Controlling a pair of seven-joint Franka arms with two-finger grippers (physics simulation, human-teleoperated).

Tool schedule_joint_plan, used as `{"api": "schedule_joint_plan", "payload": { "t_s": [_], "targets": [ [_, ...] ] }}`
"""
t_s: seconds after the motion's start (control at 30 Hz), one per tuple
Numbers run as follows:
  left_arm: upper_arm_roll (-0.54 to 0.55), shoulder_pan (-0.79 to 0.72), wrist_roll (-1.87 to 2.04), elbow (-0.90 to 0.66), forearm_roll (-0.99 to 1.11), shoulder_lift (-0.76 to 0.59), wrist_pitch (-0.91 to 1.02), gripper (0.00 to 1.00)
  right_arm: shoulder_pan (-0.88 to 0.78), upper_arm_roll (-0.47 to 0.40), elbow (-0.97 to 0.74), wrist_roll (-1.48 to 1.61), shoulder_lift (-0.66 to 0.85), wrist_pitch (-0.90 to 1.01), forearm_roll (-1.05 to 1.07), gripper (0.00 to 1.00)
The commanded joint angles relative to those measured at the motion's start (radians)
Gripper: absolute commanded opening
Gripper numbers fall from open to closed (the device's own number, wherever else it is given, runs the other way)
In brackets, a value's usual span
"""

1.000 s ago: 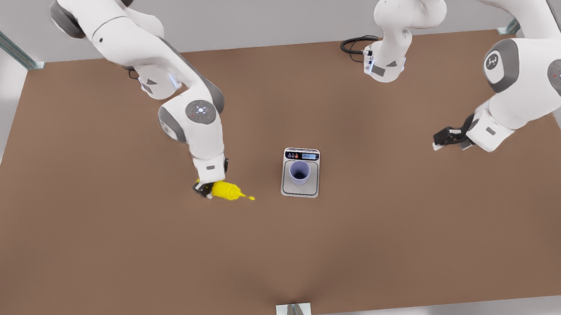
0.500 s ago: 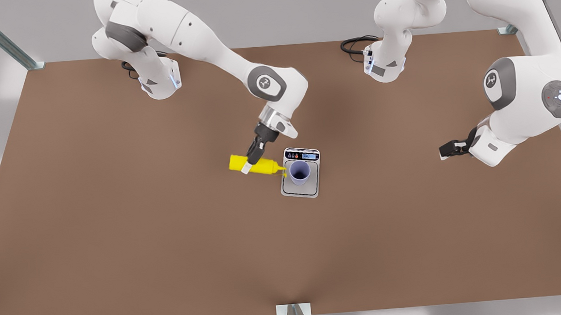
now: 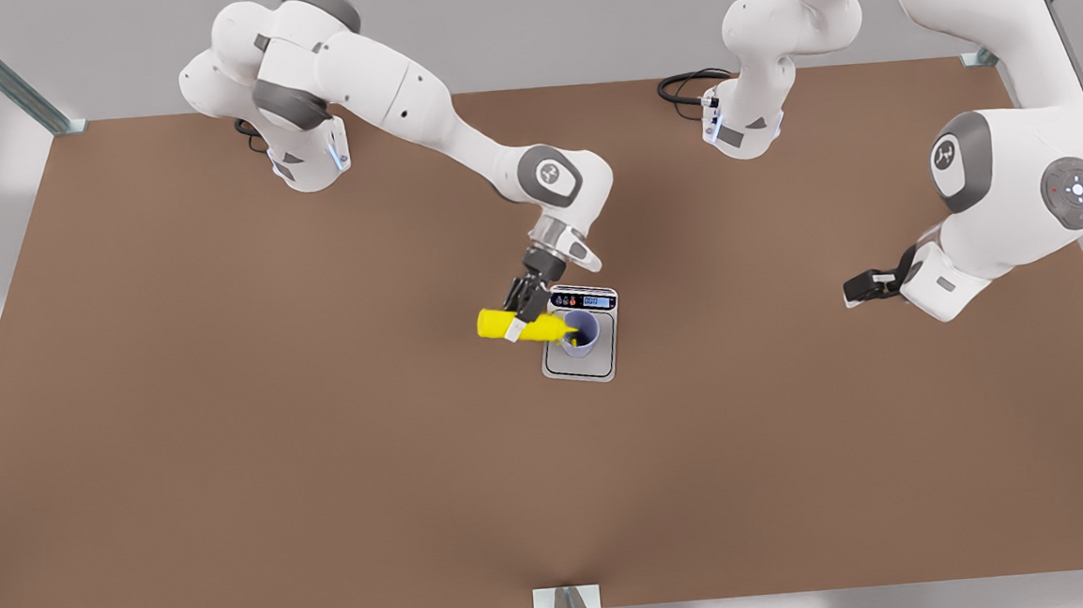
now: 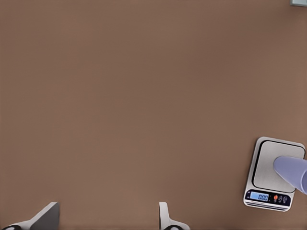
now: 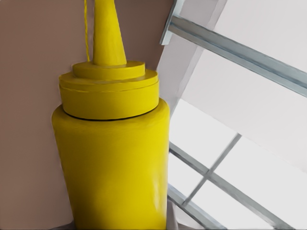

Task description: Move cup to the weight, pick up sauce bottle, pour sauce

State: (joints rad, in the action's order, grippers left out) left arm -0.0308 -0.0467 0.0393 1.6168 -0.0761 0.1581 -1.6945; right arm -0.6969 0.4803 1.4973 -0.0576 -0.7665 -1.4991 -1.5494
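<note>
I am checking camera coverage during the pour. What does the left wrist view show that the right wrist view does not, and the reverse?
Left wrist view, not the right: the scale with its lit display, the cup standing on it, and the left end effector, open and waiting off to the side.
Right wrist view, not the left: the bottle close up, held by the right end effector, a thin yellow thread beside the nozzle, and metal frame bars.
Both: the brown table.
</note>
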Motion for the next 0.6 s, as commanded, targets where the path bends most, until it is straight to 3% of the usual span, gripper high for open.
{"api": "schedule_joint_plan", "payload": {
  "t_s": [0.0,0.2,0.57],
  "targets": [
    [0.0,0.001,0.002,0.0,-0.001,0.0,0.001,1.0,-0.001,0.0,0.0,-0.001,-0.004,0.0,-0.008,0.58],
    [0.0,-0.001,0.002,0.0,-0.001,0.0,-0.001,1.0,-0.016,-0.014,0.0,-0.001,-0.036,0.092,-0.092,0.58],
    [0.002,-0.001,0.02,0.0,-0.019,-0.003,0.004,1.0,-0.03,-0.016,-0.002,0.001,-0.043,0.094,-0.098,0.58]
  ]
}}
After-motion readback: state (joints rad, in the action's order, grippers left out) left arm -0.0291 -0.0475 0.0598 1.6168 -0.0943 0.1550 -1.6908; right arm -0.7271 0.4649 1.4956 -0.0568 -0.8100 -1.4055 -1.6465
